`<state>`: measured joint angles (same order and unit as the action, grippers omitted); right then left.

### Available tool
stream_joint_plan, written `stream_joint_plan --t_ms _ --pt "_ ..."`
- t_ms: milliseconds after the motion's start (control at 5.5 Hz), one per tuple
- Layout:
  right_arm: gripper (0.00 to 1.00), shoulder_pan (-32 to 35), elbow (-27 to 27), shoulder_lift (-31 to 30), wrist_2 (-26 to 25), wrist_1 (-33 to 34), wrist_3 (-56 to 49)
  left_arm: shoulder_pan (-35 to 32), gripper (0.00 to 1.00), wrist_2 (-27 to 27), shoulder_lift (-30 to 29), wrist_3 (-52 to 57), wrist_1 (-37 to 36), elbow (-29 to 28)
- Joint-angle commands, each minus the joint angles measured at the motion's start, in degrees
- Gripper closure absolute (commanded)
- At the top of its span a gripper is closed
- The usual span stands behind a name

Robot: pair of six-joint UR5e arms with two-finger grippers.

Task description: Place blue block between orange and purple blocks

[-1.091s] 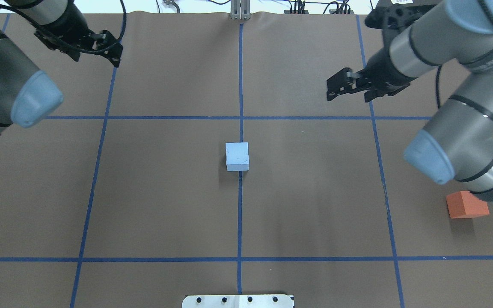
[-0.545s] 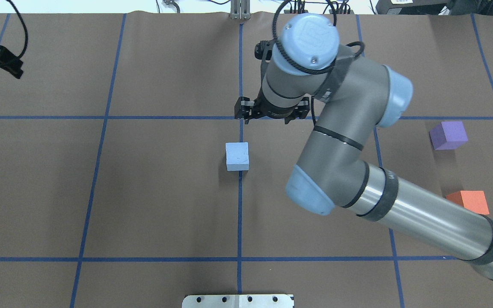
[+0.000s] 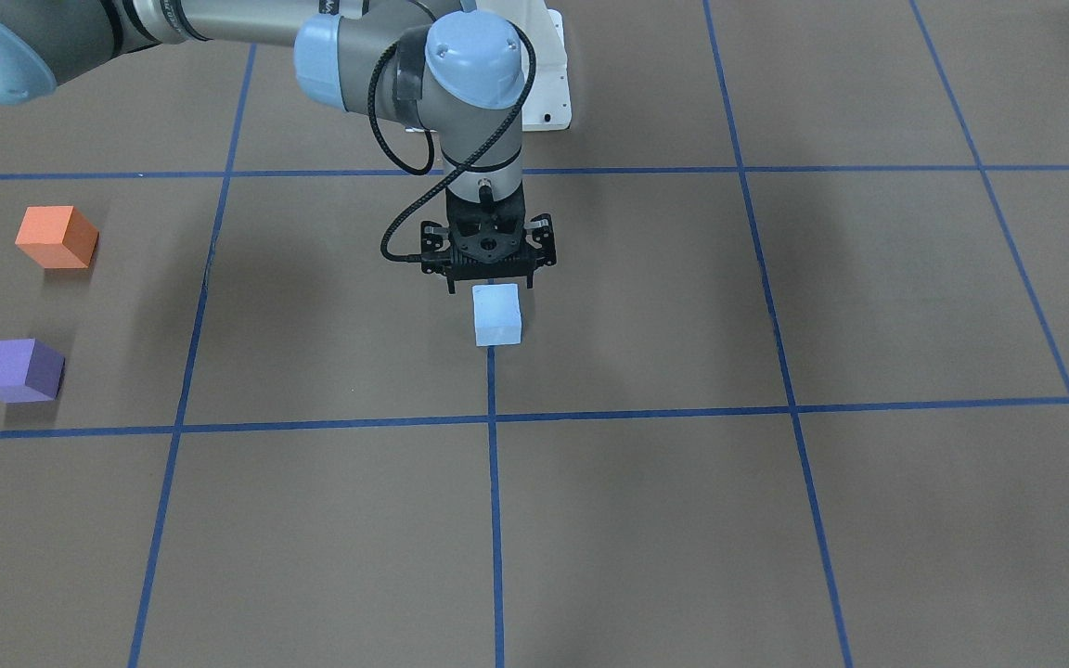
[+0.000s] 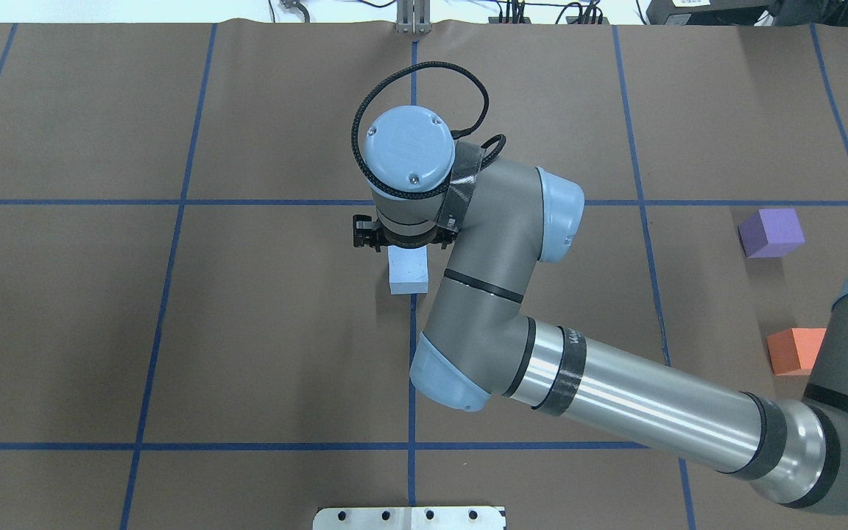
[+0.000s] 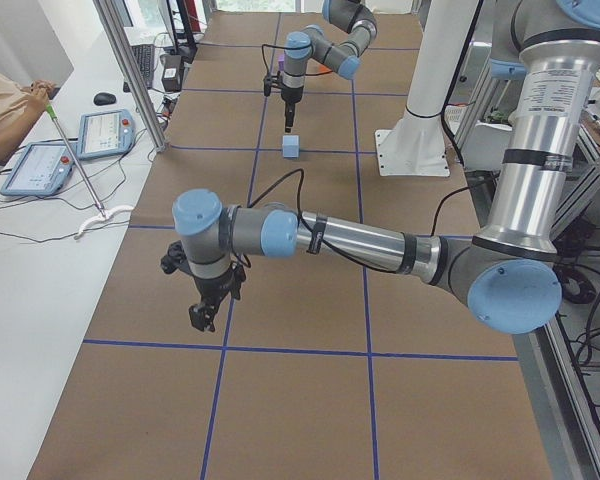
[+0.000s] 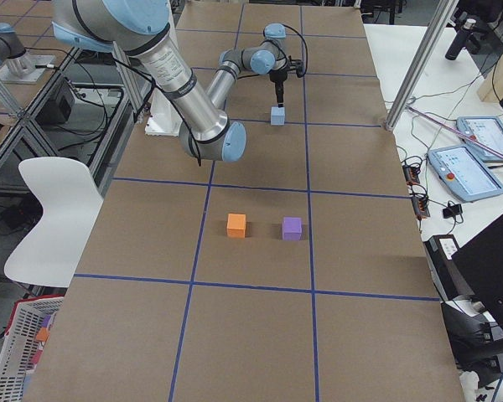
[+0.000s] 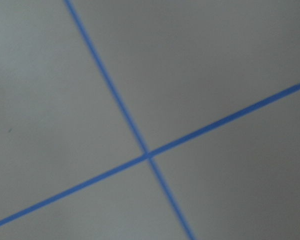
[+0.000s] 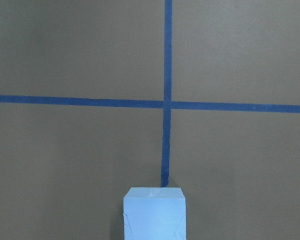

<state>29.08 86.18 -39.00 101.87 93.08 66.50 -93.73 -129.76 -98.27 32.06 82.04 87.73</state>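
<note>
Part of blue block under right arm, orange block half behind it, tape lines blurred only in left wrist view

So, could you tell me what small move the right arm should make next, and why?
Probably lower the right gripper straight down around the blue block: it hangs just above the block with jaws apparently open, nothing gripped yet.

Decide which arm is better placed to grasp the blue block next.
Right. The right gripper hangs above the blue block, while the left gripper is far from it. The orange block and purple block lie on the right arm's side.
</note>
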Motion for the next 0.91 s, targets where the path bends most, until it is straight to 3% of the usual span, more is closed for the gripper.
stream_joint_plan --t_ms 0,545,727 --pt "0.00 -1.2 -4.8 -1.5 -1.1 -7.6 -0.5 -3.9 0.00 -2.5 0.9 7.6 -0.2 -3.0" --pt "0.00 -3.2 -7.1 -1.5 -3.3 -8.0 -0.1 -3.7 0.00 -4.8 2.5 7.6 0.7 -2.7" --pt "0.10 -3.3 -7.8 -1.3 -4.6 -8.1 -0.2 -3.7 0.00 -4.8 2.5 7.7 0.7 -2.7"
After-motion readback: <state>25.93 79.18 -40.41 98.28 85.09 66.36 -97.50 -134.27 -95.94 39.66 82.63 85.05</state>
